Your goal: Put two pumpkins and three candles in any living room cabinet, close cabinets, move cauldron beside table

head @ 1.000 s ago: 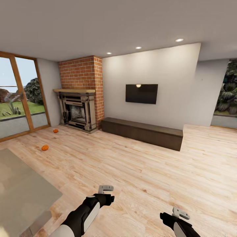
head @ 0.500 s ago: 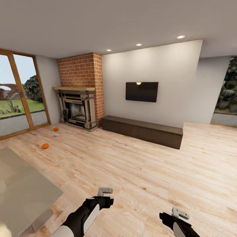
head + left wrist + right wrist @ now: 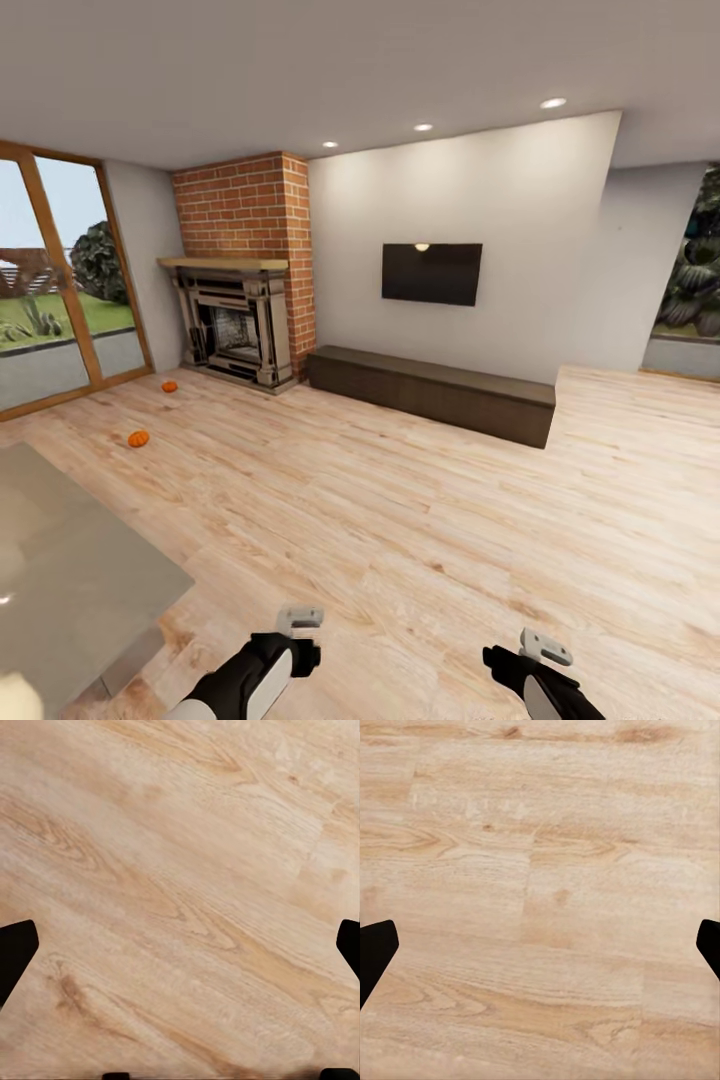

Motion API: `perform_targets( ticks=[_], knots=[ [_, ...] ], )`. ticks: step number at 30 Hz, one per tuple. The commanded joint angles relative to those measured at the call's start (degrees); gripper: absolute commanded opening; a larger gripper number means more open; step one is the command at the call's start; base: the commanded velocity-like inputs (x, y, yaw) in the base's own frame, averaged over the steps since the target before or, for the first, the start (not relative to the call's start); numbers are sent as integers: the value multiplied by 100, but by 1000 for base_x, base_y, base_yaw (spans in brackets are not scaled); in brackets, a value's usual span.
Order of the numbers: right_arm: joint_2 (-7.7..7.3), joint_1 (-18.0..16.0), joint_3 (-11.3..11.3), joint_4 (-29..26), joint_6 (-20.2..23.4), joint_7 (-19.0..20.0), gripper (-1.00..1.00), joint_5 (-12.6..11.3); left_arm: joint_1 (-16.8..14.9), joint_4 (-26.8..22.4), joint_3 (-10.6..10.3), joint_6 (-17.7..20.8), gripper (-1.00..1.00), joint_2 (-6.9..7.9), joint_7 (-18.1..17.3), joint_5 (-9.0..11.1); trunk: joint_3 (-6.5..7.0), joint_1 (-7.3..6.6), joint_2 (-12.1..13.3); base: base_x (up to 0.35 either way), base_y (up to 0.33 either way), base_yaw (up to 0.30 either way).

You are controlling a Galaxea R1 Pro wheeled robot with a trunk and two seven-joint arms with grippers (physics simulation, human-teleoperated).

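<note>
Well, I see two pumpkins (image 3: 138, 438) (image 3: 169, 386) far left near the fireplace (image 3: 235, 330), both my claws (image 3: 299, 618) (image 3: 545, 647) wide open, empty.

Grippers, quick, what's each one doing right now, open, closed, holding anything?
Left gripper: open, holding nothing, above bare wood floor.
Right gripper: open, holding nothing.

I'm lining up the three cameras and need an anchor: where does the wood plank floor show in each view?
Head view: the wood plank floor spreads across the lower half, from the cabinet to the left gripper and right gripper.
Left wrist view: the floor lies between the two dark fingertips.
Right wrist view: the floor lies between the fingertips.
Shared landmark: the floor's light wood grain.
</note>
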Motion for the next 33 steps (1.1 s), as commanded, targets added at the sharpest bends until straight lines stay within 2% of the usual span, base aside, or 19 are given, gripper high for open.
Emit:
perform_targets(
  ticks=[1, 8, 12, 16, 18, 19, 20, 21, 23, 25, 29, 33],
  knots=[
    [0, -1, 5, -14, 28, -28, 100, -52, -4, 7, -47, 22, 100, 5, 59, 68, 4, -22, 35, 0, 0, 0],
    [7, -1, 74, -14, 28, -28, 100, -39, -4, 595, -49, -77, 100, 29, 95, 97, 115, -176, 316, 0, 0, 0],
    [10, -1, 340, -8, 28, -28, 100, -35, 5, 741, -41, -278, 100, 58, 109, 100, 185, -263, 476, 0, 0, 0],
    [18, 0, 509, 62, 28, -28, 100, -37, 11, 762, -45, -326, 100, 66, 114, 108, 257, -351, 637, 0, 0, 0],
    [98, 1, 768, 136, 28, -28, 100, -36, 12, 765, -47, -340, 100, 71, 109, 117, 257, -351, 637, 0, 0, 0],
    [157, 0, 982, 156, 28, -28, 100, -35, 13, 764, -47, -342, 100, 72, 97, 125, 257, -351, 637, 0, 0, 0],
    [182, 0, 1102, 165, 28, -29, 100, -35, 13, 764, -47, -343, 100, 73, 91, 128, 257, -351, 637, 0, 0, 0],
    [225, -1, 1339, 176, 27, -35, 100, -34, 13, 758, -47, -343, 100, 75, 71, 131, 257, -351, 637, 0, 0, 0],
    [266, -1, 1582, 186, 23, -40, 100, -52, 13, 743, -48, -341, 100, 77, 42, 135, 257, -351, 637, 0, 0, 0],
    [287, 0, 1706, 192, -5, -41, 100, -77, 13, 731, -48, -354, 100, 78, 23, 136, 257, -351, 637, 0, 0, 0],
    [306, -1, 1792, 196, -357, -88, 100, -125, 14, 722, -58, -378, 100, 78, -13, 132, 257, -351, 637, 86, -1, 0],
    [308, -1, 1794, 197, -432, -103, 100, -136, 14, 734, -64, -383, 100, 78, -44, 126, 257, -351, 637, 294, -58, 0]
  ],
)
